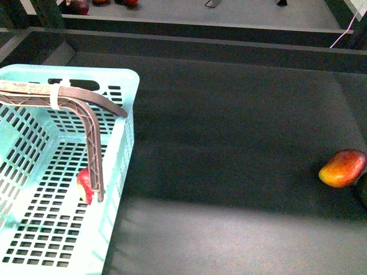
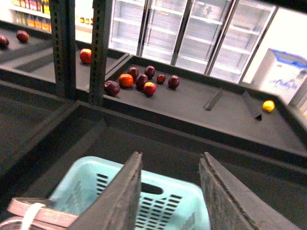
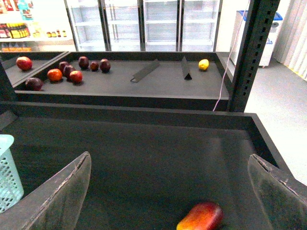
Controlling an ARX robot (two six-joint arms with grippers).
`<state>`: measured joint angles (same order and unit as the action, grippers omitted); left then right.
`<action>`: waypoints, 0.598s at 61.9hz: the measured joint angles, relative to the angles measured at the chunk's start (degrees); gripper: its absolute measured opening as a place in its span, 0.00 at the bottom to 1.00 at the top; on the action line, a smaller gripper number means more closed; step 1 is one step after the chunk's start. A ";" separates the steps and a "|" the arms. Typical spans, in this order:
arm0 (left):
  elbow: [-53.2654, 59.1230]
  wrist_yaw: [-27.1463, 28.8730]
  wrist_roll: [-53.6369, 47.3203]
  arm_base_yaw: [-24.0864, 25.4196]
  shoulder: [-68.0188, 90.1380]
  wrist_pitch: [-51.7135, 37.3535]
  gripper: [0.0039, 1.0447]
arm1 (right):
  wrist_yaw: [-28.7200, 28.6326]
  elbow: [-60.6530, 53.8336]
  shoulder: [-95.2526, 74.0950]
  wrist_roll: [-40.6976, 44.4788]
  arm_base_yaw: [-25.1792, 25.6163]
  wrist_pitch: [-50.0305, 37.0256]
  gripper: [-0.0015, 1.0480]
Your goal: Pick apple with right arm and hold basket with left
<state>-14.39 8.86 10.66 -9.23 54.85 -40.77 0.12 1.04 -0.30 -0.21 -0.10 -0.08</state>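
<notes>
Dark grey worktop (image 1: 229,149) with raised edges, and glass-door fridges (image 3: 144,24) far behind in the upper part of both wrist views. At the lower left of the front view, the light aqua basket (image 1: 123,149) with slotted walls, standing on the worktop; brown ribbed handle (image 1: 92,137) curved across it, bound with a white zip tie (image 1: 56,94). Inside the basket, at the floor near its right wall, the apple (image 1: 85,186), red with a pale patch, half hidden behind the handle. At the right edge of the front view, well apart from the basket, a long red-and-yellow fruit (image 1: 343,168), and just beside it a dark green fruit (image 1: 363,189), cut by the frame. Left gripper (image 2: 170,201) spread moderately above the far rim of the basket, nothing between the fingers. Right gripper (image 3: 168,191) spread wide, empty, over the worktop near the long red-and-yellow fruit. On a further shelf, several dark red fruits (image 2: 141,80) and one yellow fruit (image 3: 204,64).
</notes>
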 joint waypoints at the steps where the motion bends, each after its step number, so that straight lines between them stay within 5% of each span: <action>1: 0.68 -0.28 -1.73 0.31 -0.57 0.00 0.31 | 0.00 0.00 0.00 0.00 0.00 0.00 0.92; 11: 5.33 -2.69 -8.26 2.62 -6.08 1.51 0.02 | 0.00 0.00 0.00 0.00 0.02 0.00 0.92; 23: 8.72 -8.35 -9.75 7.39 -13.11 5.16 0.03 | 0.00 0.00 0.00 0.00 0.00 0.00 0.92; 37: 11.30 -8.85 -9.88 8.98 -21.03 10.45 0.03 | 0.00 0.00 0.00 0.00 0.00 0.00 0.92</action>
<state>-3.09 0.01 0.78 -0.25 33.82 -30.33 0.12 1.04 -0.30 -0.21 -0.10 -0.08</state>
